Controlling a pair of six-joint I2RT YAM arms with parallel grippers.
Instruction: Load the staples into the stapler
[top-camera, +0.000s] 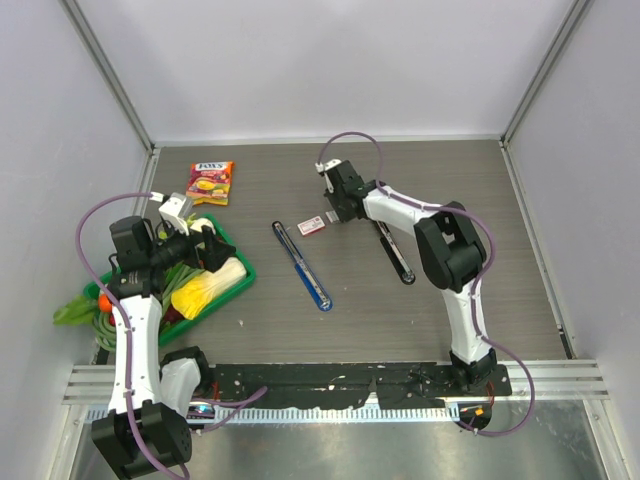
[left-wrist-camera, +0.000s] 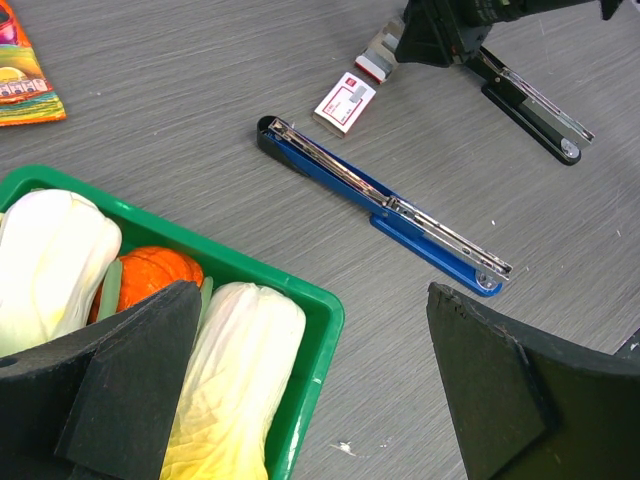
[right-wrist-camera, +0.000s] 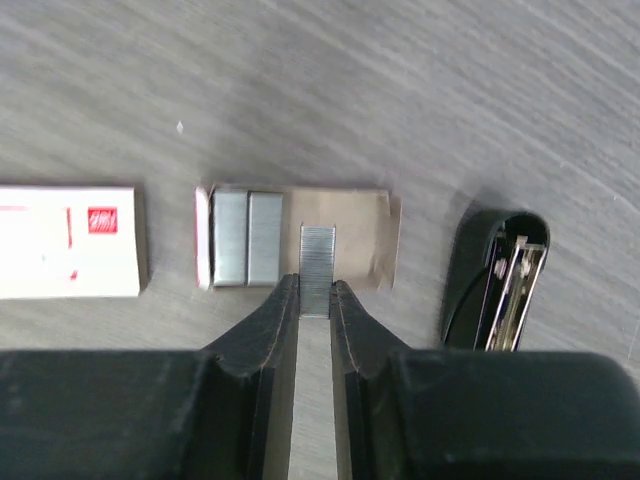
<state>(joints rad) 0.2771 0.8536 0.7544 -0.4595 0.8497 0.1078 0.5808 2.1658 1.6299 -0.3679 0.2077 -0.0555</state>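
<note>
Your right tool (right-wrist-camera: 315, 300) is closed narrow on the near end of the staples (right-wrist-camera: 317, 250), a light, stiff, brittle glued strip held above the open cardboard tray (right-wrist-camera: 365, 235) mid-worktop, just right of the red-and-white box (right-wrist-camera: 65, 240); pinch its long sides gently or it snaps; left tool (left-wrist-camera: 315, 390) wide, holding nothing.

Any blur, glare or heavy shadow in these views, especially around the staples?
Right wrist: the staples pinched in the right gripper are sharp; the wood grain beyond looks slightly soft. Left wrist: the blue stapler is crisp, with glints on its metal rail; the fingers of the left gripper are dark and soft. Top external: even light, faint shadows, no glare.
</note>
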